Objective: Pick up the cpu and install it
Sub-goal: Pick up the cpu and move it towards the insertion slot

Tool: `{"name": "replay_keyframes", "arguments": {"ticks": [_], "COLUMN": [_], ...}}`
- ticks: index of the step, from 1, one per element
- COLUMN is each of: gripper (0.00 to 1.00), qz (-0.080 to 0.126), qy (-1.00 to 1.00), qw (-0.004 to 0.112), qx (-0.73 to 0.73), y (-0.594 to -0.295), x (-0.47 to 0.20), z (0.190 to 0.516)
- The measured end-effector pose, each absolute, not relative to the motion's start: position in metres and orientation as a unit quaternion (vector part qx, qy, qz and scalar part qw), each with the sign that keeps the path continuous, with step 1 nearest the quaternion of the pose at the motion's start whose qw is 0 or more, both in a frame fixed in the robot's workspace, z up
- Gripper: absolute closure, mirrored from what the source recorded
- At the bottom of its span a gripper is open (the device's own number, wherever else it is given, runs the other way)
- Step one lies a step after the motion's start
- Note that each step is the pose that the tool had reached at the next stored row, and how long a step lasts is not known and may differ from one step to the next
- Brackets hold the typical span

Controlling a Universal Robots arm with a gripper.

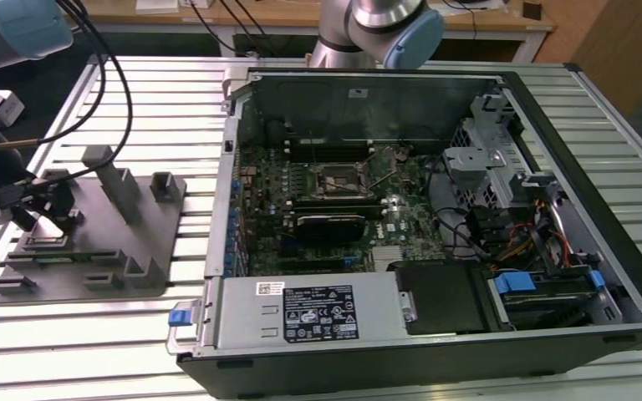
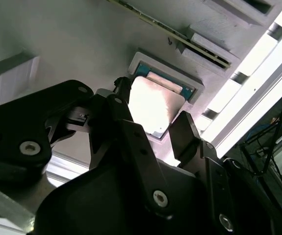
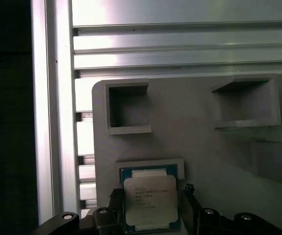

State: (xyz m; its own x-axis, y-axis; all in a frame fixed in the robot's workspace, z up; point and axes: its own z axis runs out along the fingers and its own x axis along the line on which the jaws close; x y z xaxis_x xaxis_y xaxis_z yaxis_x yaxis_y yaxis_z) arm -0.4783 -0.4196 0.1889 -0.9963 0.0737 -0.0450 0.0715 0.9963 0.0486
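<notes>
Slatted aluminium desk [image 1: 131, 334] is carrying an open computer case [image 1: 588, 167] on the exterior view's right and a grey holder plate [image 1: 154, 242] with upright posts on the exterior view's left. Arm [image 1: 383, 25] is rising behind the case, and black cables [image 1: 114, 83] are hanging down toward the plate. Gripper [image 1: 44, 219] is hovering low over the plate's left edge at the exterior view's left, well apart from the case.

Cpu [image 3: 149, 200] is lying flat in a square recess of the grey plate, silvery top facing up, thin blue-green rim showing around it. In the first wrist view the gripper [image 3: 151, 196] is sitting right above it, with black fingers [image 3: 190, 200] standing spread, one on each side of the chip, with a slim gap to its edges. In the second wrist view the gripper [image 2: 153, 115] is straddling the cpu [image 2: 153, 103] the same way, fingers [image 2: 182, 132] just beside it and not clamping it.

Socket [image 1: 341, 180] on the board inside the case is sitting with its metal frame around it, near the case's middle.
</notes>
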Motion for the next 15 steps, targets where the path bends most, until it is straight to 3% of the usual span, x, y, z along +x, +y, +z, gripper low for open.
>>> {"name": "replay_keyframes", "arguments": {"ticks": [15], "gripper": [0.41], "qz": [0.024], "qy": [0.999], "qw": [0.023], "qx": [0.036], "y": [-0.4193], "x": [-0.4783], "z": [0.183]}}
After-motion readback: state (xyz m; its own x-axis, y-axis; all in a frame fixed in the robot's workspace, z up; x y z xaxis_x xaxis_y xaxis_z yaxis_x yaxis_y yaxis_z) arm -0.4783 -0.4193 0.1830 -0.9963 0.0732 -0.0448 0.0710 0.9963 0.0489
